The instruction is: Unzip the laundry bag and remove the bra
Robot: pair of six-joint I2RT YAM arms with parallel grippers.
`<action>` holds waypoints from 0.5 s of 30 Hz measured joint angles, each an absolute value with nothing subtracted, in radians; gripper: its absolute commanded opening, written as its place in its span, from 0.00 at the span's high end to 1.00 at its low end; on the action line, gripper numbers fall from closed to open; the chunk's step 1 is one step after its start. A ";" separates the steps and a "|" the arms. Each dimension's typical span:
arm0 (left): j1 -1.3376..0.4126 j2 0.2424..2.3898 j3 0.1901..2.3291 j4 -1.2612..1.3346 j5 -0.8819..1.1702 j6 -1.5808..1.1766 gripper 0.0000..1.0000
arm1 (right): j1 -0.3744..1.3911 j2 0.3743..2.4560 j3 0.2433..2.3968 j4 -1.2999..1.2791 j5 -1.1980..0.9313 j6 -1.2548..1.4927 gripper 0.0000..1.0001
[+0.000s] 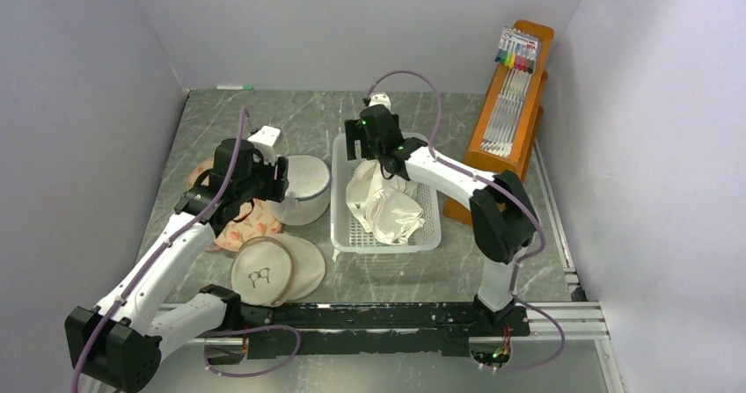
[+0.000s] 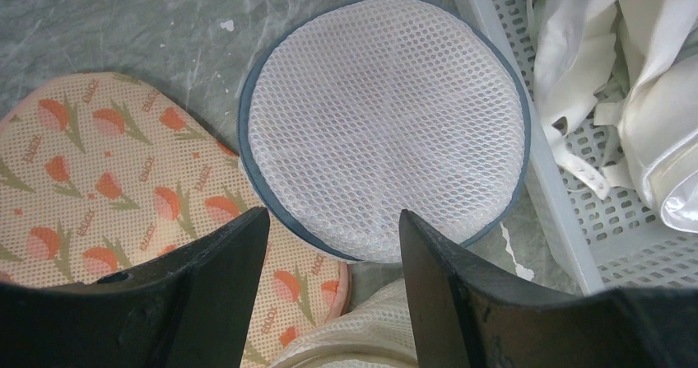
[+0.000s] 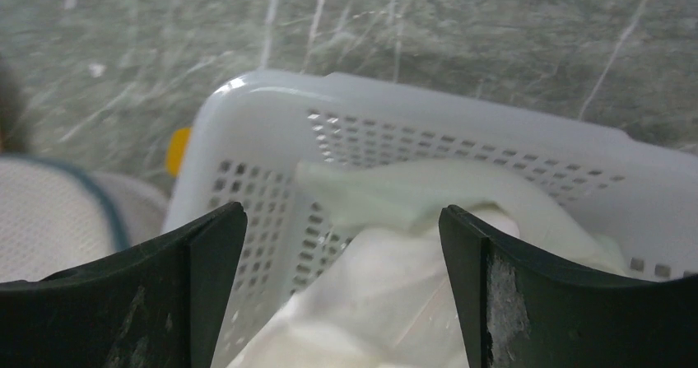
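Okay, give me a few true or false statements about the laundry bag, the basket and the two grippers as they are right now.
1. The left gripper is open and holds nothing. True.
2. The laundry bag lies inside the white basket. False: it sits on the table, beside the basket.
3. The right gripper is shut on the white garments. False: it is open, above the garments in the basket.
4. A flower-patterned pad lies right beside the laundry bag. True.
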State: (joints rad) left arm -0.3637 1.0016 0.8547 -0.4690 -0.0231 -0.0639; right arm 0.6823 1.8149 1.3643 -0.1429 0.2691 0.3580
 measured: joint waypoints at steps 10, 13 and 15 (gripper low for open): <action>-0.364 0.988 0.854 -0.469 -0.023 -0.064 0.29 | 0.616 1.995 1.439 -0.142 0.292 0.337 0.12; -0.366 0.988 0.854 -0.469 -0.022 -0.064 0.29 | 0.610 2.046 1.480 -0.120 0.303 0.292 0.11; -0.366 0.988 0.854 -0.469 -0.022 -0.064 0.30 | 0.606 2.081 1.504 -0.083 0.313 0.235 0.10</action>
State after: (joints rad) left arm -0.3656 0.9882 0.8543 -0.4686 -0.0223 -0.0639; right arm 0.6060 2.0808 1.5036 -0.0826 0.3130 0.2352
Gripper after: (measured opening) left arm 0.705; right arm 0.889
